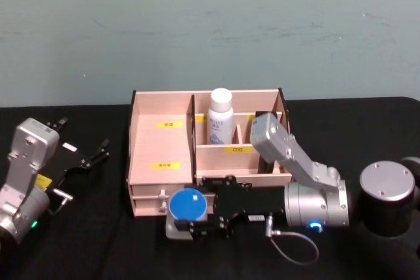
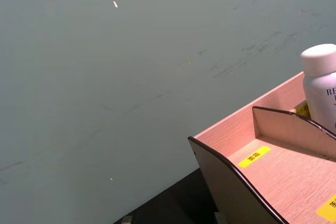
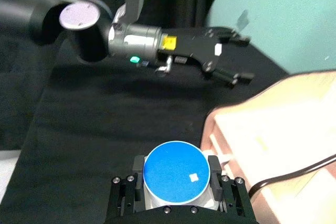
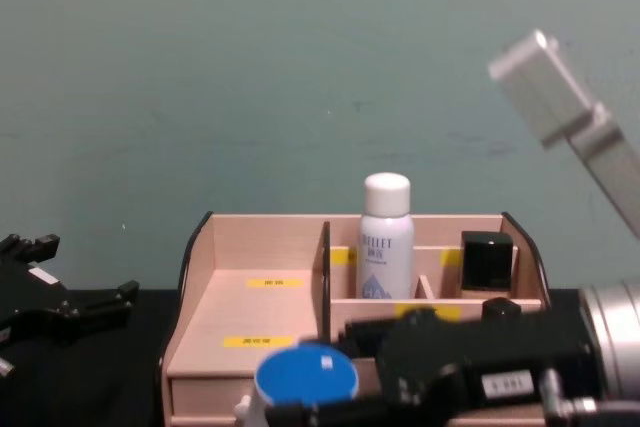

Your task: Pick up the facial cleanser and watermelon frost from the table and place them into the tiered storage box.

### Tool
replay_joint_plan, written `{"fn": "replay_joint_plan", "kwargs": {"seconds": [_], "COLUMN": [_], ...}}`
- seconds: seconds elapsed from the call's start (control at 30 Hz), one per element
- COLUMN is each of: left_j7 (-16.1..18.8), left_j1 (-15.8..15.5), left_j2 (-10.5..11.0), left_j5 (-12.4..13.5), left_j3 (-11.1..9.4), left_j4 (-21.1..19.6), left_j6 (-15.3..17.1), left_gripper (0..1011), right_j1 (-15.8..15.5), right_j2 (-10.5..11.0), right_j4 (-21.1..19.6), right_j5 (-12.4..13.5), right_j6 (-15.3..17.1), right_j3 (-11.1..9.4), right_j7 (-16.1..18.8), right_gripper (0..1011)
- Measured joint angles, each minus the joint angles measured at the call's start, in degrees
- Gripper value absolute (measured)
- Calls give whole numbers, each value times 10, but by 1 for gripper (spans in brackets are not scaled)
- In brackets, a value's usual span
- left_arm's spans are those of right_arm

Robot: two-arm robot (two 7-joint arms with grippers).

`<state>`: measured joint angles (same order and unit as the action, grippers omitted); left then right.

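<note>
A round white jar with a blue lid point(image 1: 186, 204) sits low in front of the tiered storage box point(image 1: 161, 143), by its drawers. My right gripper point(image 1: 191, 208) is shut on the jar, one finger on each side point(image 3: 212, 165). The chest view shows the jar point(image 4: 305, 379) before the box's lowest tier point(image 4: 250, 317). A white capped bottle point(image 1: 220, 117) stands upright in the back middle compartment. I cannot tell which of the two is the facial cleanser and which the watermelon frost. My left gripper point(image 1: 82, 139) hovers open and empty left of the box.
A black block point(image 4: 487, 261) stands in the box's right rear compartment. The black table point(image 1: 98, 240) has free room left of the box. My right arm's joint point(image 1: 387, 196) bulks at the right. A teal wall point(image 1: 210, 24) stands behind.
</note>
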<state>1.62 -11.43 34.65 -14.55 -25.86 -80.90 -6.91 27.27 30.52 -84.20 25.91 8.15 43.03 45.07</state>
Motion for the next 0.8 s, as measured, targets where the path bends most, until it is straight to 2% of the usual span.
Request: {"fn": "replay_joint_plan", "kwargs": {"seconds": [0.33,0.53,0.6,0.63,0.8], "left_j7": [0,0,0,0,0], "left_j1": [0,0,0,0,0], "left_j2": [0,0,0,0,0], "left_j5": [0,0,0,0,0], "left_j3": [0,0,0,0,0], "left_j4": [0,0,0,0,0], "left_j6": [0,0,0,0,0], "left_gripper": [1010,1010,1010,1010,1010], "right_j1": [14,16,17,20,24], "right_j2": [-19,-52,-56,-66,-88], "right_j4": [-27,-26,-25,-22,-11], "right_j5": [-13,-23,-26,-35,-52], "right_j6": [26,50,52,58,69], "right_j3": [-10,-19,-19,-20,-22], "right_j7": [-61,-114,-119,-133,-158], "right_gripper": [734,734,734,734,734]}}
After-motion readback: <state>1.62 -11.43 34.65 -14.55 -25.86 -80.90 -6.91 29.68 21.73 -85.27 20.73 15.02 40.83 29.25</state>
